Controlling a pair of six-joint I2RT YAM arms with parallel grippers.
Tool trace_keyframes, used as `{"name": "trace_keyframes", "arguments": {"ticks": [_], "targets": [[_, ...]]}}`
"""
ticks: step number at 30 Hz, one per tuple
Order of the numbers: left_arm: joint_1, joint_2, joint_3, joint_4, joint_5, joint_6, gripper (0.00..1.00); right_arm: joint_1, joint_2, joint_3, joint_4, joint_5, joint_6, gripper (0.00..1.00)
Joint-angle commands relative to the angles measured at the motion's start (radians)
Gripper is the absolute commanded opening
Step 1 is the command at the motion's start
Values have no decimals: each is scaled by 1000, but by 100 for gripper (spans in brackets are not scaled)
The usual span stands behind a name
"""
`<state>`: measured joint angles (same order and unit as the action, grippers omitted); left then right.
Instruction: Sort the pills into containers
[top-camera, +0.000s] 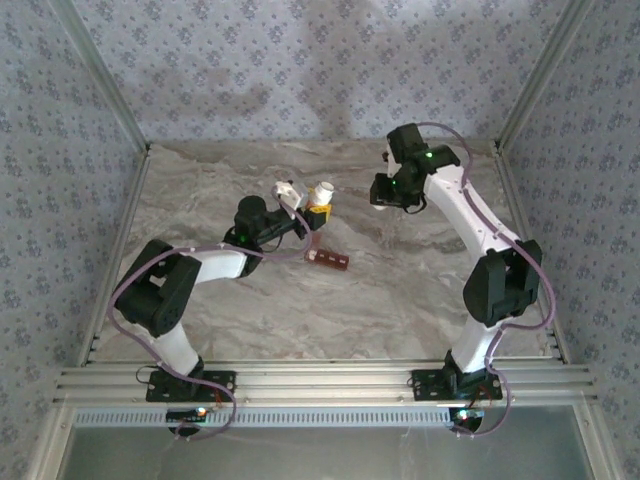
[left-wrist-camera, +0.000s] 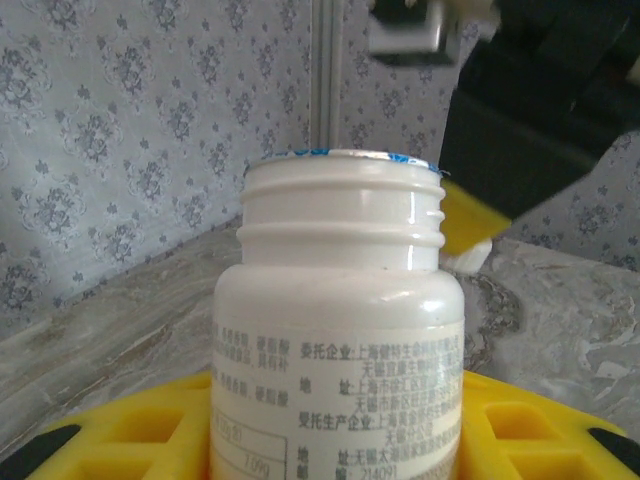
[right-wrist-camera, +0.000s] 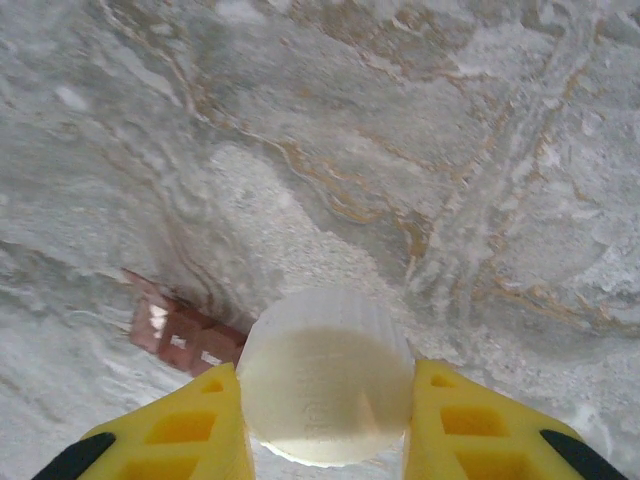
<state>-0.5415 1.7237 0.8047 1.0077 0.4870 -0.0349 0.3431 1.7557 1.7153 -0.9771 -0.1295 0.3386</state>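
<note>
My left gripper (top-camera: 318, 210) is shut on a white pill bottle (left-wrist-camera: 340, 330), held upright between its yellow fingers (left-wrist-camera: 120, 435). The bottle's cap is off, baring a threaded neck and a foil seal (left-wrist-camera: 345, 156) with a blue edge. My right gripper (right-wrist-camera: 325, 390) is shut on the white ribbed cap (right-wrist-camera: 325, 375) and hangs above the table to the right of the bottle (top-camera: 324, 192). The containers (top-camera: 328, 259), a dark red-brown strip of small compartments, lie on the table just near of the bottle and also appear under the cap (right-wrist-camera: 185, 335). The pills are hidden.
The marbled table (top-camera: 400, 300) is walled by patterned panels with metal corner posts (top-camera: 530, 75). The right arm's black wrist (left-wrist-camera: 540, 110) looms close behind the bottle's neck. An aluminium rail (top-camera: 320, 380) runs along the near edge.
</note>
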Motion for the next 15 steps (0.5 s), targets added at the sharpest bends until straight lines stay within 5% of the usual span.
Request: {"name": "trace_keyframes", "arguments": {"ticks": [1, 15], "targets": [[-8, 20, 36, 60, 25, 41, 0, 5, -13, 88, -65, -80, -16, 32], [-20, 37, 66, -45, 102, 146, 0, 5, 86, 280, -147, -300, -80, 32]]}}
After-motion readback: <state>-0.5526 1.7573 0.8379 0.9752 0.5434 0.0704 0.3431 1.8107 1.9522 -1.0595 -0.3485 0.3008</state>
